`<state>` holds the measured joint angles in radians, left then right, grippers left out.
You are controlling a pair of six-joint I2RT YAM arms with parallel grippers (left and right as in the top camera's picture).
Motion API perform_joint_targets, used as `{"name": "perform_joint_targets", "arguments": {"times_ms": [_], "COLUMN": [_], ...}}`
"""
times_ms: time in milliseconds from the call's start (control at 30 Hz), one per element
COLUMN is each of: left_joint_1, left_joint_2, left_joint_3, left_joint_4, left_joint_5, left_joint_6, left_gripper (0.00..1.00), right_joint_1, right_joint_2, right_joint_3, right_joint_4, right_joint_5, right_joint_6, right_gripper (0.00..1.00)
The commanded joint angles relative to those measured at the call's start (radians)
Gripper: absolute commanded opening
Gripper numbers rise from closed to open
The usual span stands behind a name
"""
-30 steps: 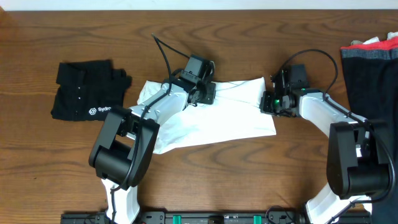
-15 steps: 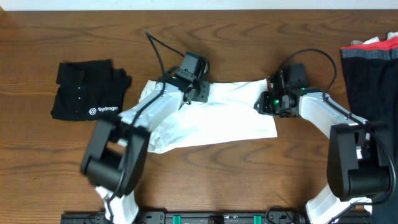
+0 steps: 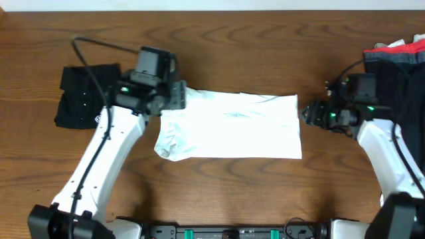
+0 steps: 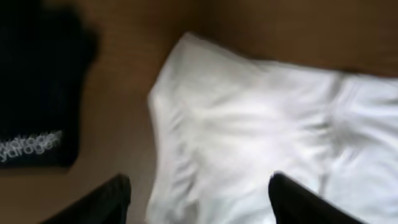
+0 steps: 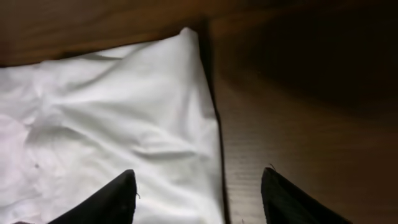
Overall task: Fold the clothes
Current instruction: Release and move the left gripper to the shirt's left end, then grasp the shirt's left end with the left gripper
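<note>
Here, T-shirt (image 3: 232, 126) flat, left claw (image 4: 199, 183), right claw (image 5: 198, 174) agape

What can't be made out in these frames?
White T-shirt: lower layers hidden by its own top layer, overhead; left wrist view too blurred for creases.
Black shirt: lettering covered by the left arm overhead; blurred and cut by the left edge in the left wrist view.
Clothes pile: cut off by the right edge, overhead.
</note>
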<state>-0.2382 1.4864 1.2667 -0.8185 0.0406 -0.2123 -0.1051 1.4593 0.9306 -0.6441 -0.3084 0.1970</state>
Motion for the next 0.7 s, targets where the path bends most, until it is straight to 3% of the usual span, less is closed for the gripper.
{"name": "perform_joint_targets", "arguments": {"times_ms": [0, 267, 400, 500, 667], "left_joint_1": [0.054, 0.091, 0.091, 0.091, 0.091], "left_joint_2": [0.014, 0.014, 0.016, 0.017, 0.018], "left_joint_3": [-0.012, -0.052, -0.098, -0.172, -0.325], "left_joint_4": [-0.056, -0.083, -0.086, -0.080, 0.086], "left_joint_5": [-0.014, -0.015, 0.034, 0.051, 0.073], "left_joint_6": [-0.048, -0.048, -0.061, -0.154, -0.204], "left_gripper": [0.77, 0.95, 0.96, 0.96, 1.00], "right_joint_1": [-0.018, -0.018, -0.018, -0.018, -0.018], "right_joint_2": [0.000, 0.026, 0.038, 0.041, 0.041], "right_joint_3": [0.000, 0.000, 0.000, 0.000, 0.000], "right_joint_4": [-0.034, -0.093, -0.100, -0.100, -0.096], "right_joint_5": [0.005, 0.003, -0.014, -0.014, -0.014], "right_joint_6": [-0.024, -0.050, -0.073, -0.076, -0.076], "right_gripper": [0.66, 0.70, 0.72, 0.72, 0.73]}}
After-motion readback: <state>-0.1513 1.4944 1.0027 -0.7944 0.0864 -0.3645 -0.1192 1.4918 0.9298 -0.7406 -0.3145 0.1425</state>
